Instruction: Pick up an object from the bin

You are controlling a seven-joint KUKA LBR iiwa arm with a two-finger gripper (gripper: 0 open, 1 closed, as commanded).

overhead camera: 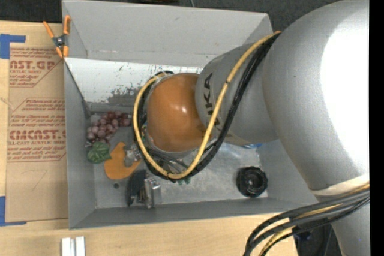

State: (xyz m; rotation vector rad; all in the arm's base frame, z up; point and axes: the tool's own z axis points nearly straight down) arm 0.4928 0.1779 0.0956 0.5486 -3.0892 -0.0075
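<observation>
Under the orange wrist cover, near the middle of the bin [78, 189], is where the gripper [141, 190] sits, mostly hidden by the cover and cables. Honestly can't tell if it's released or clenched, since it's hidden beneath the wrist, and I can't make out anything in its grasp.

Down in the front-left part of the bin is the orange piece [117, 166], flat and sort of blobby, just to the left of a dark lump with a bit of shiny metal beside it. I can't tell if they touch. Right beside that, further left, is a green lump [98, 153], and behind it, against the left wall, a bunch of reddish-purple grapes [107, 126]. Well apart on the right side of the floor is a round black knob [251, 181].

The arm [312, 99] comes in from the right and covers most of the bin. You can read "KUKA" [207, 100] running up its grey shell, right next to the orange cover [171, 114]. Yellow and black cables [139, 129] loop around that cover.
</observation>
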